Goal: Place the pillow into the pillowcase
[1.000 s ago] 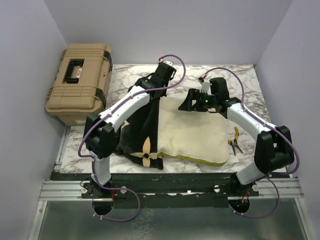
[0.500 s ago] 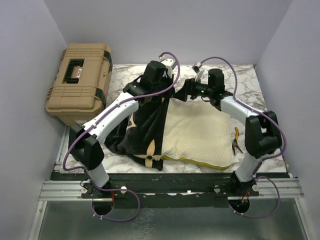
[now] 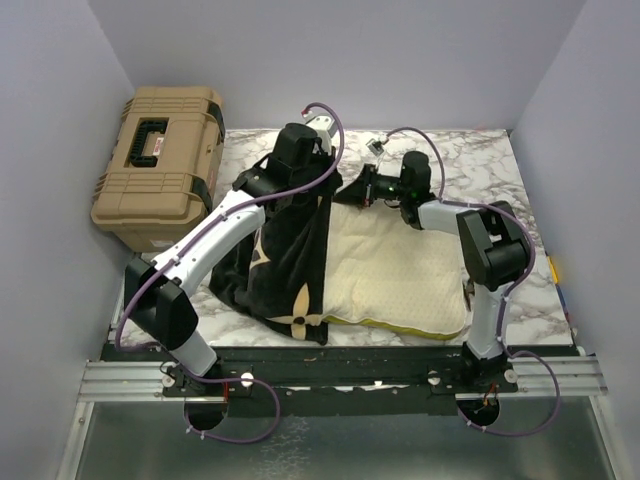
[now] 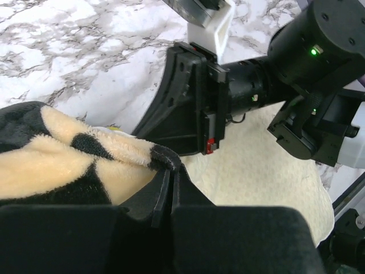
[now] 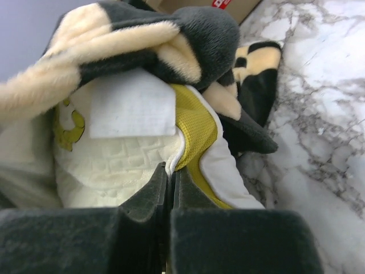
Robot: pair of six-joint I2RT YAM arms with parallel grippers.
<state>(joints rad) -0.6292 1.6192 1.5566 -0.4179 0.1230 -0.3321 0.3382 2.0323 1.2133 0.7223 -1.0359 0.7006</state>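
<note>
The cream quilted pillow [image 3: 395, 270] with its yellow edge band lies across the marble table, its left end under the black flower-printed pillowcase [image 3: 285, 255]. My left gripper [image 4: 170, 171] is shut on the pillowcase's black hem [image 4: 162, 158] and holds it lifted at the pillow's far left corner. My right gripper [image 5: 170, 172] is shut on the pillow's white piped seam [image 5: 174, 162], beside the yellow band [image 5: 197, 128]. The pillowcase's plush opening [image 5: 142, 40] drapes over that pillow corner. In the top view the right gripper [image 3: 352, 190] sits close to the left one [image 3: 312, 185].
A tan toolbox [image 3: 160, 165] stands at the table's far left. Yellow-handled pliers [image 3: 466, 288] lie by the pillow's right edge, partly behind the right arm. The side walls close in on both sides. Bare marble [image 3: 470, 160] stretches behind the arms.
The right gripper has closed on the pillow's seam after reaching left toward the pillowcase opening. The left arm has lifted the pillowcase hem higher.
</note>
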